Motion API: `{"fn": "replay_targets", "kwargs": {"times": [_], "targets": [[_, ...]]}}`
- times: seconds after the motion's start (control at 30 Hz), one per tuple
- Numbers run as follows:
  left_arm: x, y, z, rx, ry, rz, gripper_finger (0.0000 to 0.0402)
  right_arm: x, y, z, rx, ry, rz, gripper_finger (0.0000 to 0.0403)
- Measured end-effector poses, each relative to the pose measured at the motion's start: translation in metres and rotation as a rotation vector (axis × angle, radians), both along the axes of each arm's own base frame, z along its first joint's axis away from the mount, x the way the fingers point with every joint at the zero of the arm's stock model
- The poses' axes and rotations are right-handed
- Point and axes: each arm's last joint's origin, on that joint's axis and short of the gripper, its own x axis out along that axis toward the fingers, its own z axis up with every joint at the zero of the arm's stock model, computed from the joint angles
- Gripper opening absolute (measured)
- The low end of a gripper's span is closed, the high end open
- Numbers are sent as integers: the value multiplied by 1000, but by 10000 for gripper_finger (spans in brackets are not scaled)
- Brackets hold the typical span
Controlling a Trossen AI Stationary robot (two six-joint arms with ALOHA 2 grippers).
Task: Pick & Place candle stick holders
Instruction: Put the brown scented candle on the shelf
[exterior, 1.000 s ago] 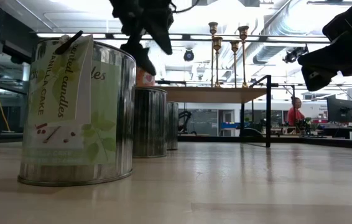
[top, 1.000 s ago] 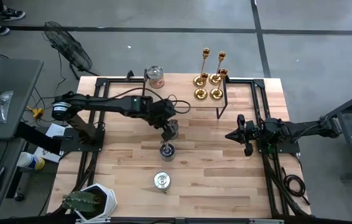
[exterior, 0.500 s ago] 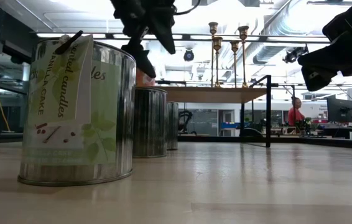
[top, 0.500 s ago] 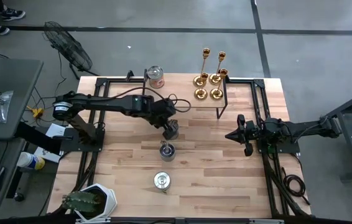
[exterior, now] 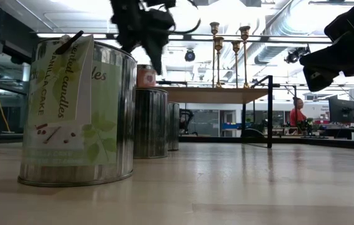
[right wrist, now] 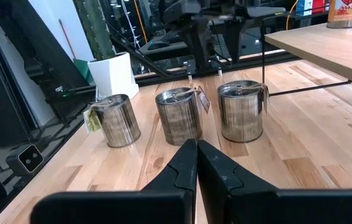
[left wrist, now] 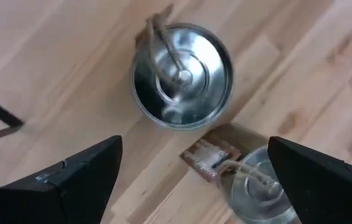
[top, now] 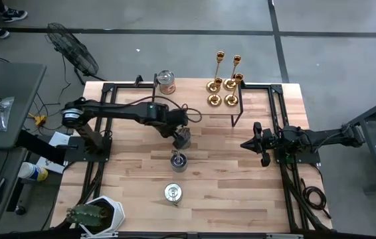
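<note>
Left gripper (top: 182, 138): fingers spread wide, holding nothing, hovering over the row of tins.
Tins: one (left wrist: 182, 74) right below it, a second (left wrist: 260, 186) just beside, a third (right wrist: 115, 119) farther along.
Right gripper (top: 249, 144): clenched, empty, well apart from the tins.
Candlesticks (top: 224, 83): on the raised shelf (top: 254, 89), far from both grippers.

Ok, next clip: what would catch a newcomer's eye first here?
Probably the cluster of gold candlesticks on the raised shelf at the table's far edge. Next, the left hand, open, hovering over the silver tins lined up mid-table. The right hand waits shut at the right side.
</note>
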Motion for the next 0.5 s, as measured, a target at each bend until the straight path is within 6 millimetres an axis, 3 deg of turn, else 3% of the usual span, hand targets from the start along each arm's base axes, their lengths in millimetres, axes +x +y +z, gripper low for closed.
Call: {"fn": "replay_targets", "kwargs": {"times": [0.3,0.5], "targets": [[35,5,10,48,141,142,395,0,0,-1,-1,8,0,4],[53,4,-1,51,210,201,395,1,0,-1,-2,18,-3,4]]}}
